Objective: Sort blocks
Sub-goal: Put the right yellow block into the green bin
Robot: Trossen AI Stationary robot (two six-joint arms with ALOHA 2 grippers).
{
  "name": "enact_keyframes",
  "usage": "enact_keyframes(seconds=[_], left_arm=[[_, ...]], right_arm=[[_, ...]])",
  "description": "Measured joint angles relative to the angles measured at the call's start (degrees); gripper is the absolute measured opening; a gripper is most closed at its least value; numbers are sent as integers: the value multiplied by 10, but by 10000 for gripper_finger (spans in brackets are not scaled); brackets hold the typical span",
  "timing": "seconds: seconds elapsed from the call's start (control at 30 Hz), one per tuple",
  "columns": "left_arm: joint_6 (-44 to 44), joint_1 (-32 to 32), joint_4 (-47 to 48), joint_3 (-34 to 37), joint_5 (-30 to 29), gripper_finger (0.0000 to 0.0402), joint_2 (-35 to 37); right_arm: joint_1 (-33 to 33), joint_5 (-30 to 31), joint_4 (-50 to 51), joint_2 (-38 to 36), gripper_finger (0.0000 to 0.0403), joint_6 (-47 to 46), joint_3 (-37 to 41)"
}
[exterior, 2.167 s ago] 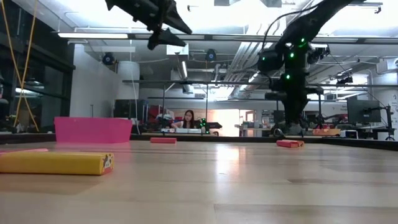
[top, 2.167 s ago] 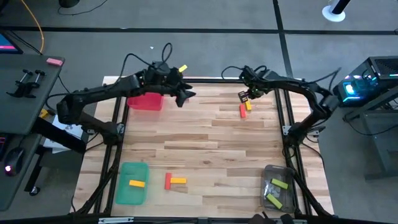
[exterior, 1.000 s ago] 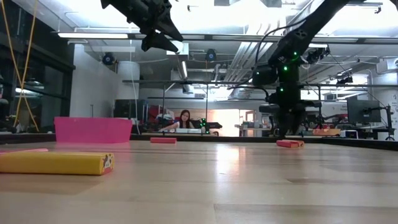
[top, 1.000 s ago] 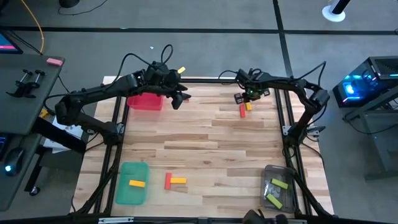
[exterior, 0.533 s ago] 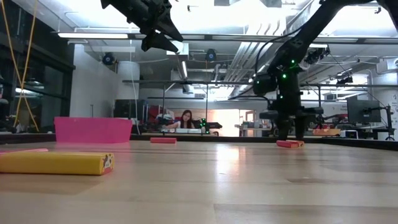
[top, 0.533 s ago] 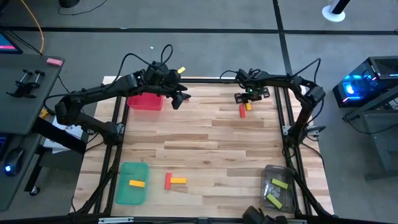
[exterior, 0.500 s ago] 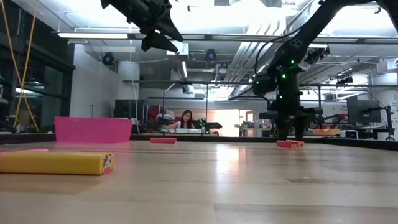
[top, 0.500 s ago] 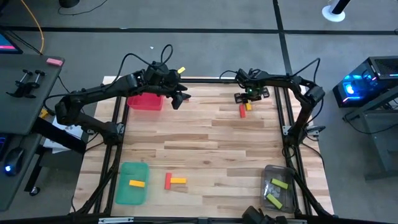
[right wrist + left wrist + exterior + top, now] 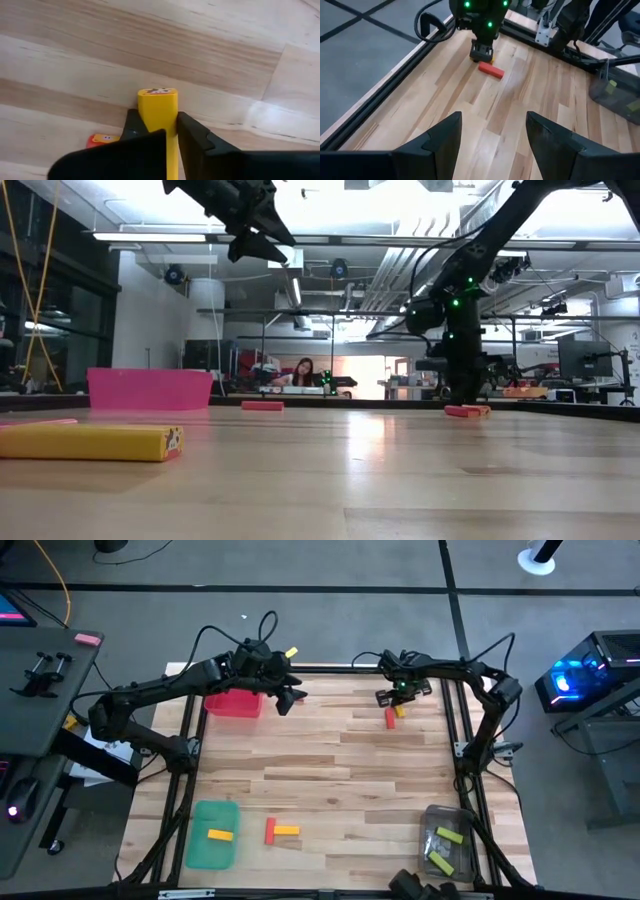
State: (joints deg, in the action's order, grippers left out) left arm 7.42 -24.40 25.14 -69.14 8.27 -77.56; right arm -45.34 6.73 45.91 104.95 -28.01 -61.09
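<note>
A yellow block lies flat on the table near its far right corner, with a red block beside it. My right gripper is down on this pair and shut on the yellow block; the left wrist view shows it standing just behind the red block. My left gripper hangs open, high in the air beside the red tray. Another red block and a yellow one lie near the table's near edge. My right gripper pinches the yellow block between its two fingers, one on each long side. The fingers come from above, pointing down, and lie across the block. The block's end face sticks out beyond them. The block rests flat on the table.
A green tray at the near left holds a yellow block. A clear tray at the near right holds green blocks. The table's middle is bare wood. A person sits far behind the table.
My right gripper has come down onto the blocks at the far right and its spread fingers have shut on the yellow block. The block has stayed on the table.
</note>
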Motion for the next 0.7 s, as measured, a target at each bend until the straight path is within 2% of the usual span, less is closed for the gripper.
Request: enact_keyframes(seconds=[0.2,0.37,0.5,0.7], left_arm=[[4,0,-47,-13,0,207,3],[-69,2,-81,-41,-5,207,4],[-130,5,-136,-42,-22,207,-5],[-222,23,-131,-41,-103,207,-48]], right_arm=[[0,-4,-2,-75,1,0,6],[1,-35,-38,-157,0,-6,4],[22,-108,-188,-219,0,-86,3],[97,-105,-516,-249,0,-198,1]])
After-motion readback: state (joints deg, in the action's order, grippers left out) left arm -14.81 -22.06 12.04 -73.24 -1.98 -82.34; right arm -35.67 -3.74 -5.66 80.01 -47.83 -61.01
